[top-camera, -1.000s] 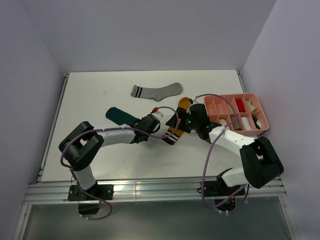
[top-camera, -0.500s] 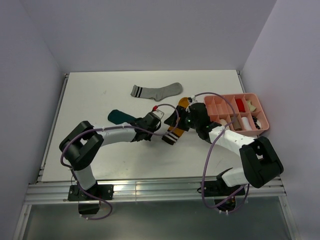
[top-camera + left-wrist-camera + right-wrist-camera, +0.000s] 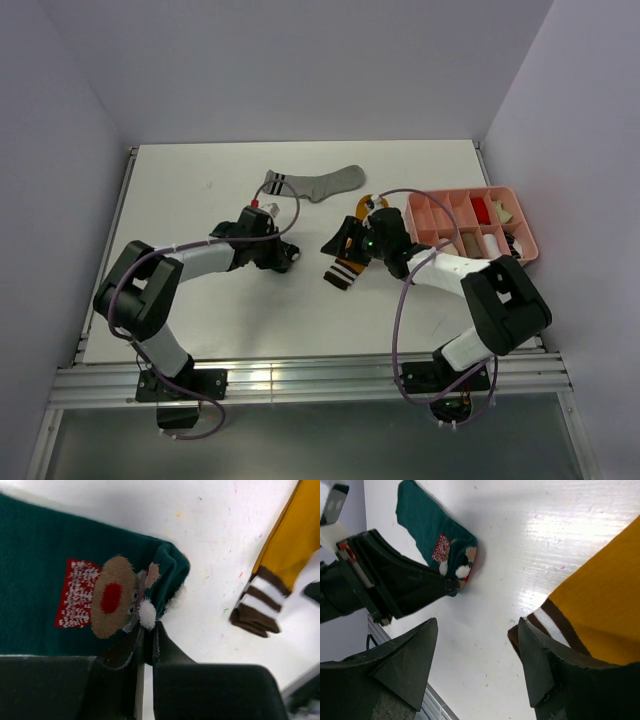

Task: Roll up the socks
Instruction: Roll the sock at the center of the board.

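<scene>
The left gripper (image 3: 146, 630) is seen closed, its fingers pinched together on the printed end of the teal sock (image 3: 45, 600); that end is bunched at the pinch, while the rest is laid flat on the table (image 3: 220, 540); this sock is found well to the left of the tray (image 3: 528, 252), largely hidden under the left arm in the top view. The right gripper (image 3: 477, 625) is held wide open, with only bare table between its fingers; the mustard sock (image 3: 600, 605) is laid just left of the tray, its striped cuff partly hidden behind one finger; whether the two touch cannot be told. The grey sock (image 3: 315, 183) is spread flat up and left of the tray, apart from the other two; small red and white rolls (image 3: 482, 208) are kept in the tray's compartments.
</scene>
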Tool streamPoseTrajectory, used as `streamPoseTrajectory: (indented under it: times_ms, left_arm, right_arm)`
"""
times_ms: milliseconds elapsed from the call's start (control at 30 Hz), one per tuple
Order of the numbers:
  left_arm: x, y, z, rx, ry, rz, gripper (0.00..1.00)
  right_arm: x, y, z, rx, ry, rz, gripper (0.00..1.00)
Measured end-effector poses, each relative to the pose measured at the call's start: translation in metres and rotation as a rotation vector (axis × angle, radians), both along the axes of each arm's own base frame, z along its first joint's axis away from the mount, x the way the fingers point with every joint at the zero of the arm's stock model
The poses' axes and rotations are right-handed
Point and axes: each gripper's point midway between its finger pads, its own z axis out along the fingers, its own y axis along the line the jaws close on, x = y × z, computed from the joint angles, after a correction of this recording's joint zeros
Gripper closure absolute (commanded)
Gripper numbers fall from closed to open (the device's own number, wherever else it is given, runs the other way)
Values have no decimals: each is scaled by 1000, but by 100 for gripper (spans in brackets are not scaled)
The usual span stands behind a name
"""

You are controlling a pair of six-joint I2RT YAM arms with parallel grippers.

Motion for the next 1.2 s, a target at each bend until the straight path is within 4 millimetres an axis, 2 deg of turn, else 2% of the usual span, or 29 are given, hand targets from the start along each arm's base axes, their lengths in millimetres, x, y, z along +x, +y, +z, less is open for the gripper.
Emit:
streamPoseTrajectory:
  times_ms: [267,567,700,833,1000,1200]
  left_arm:
    - [-11,3,-2,-325,156,128,99]
    - [-14,3,12,-539,233,207,99]
    - [-13,5,14,-594,256,235,99]
    - [-17,7,8,-636,300,271,99]
    - [-25,11,-4,-668,363,314,99]
    - [-24,9,-4,-702,387,321,99]
  right_arm:
    - [-8,22,-18,3,48,54,37]
    - [-7,45,-45,-8,103,97,45]
    - [-5,57,-51,-7,116,117,46]
    - [-2,66,-57,3,122,131,46]
    - [6,76,-57,27,126,136,48]
    - [13,87,-58,55,135,152,49]
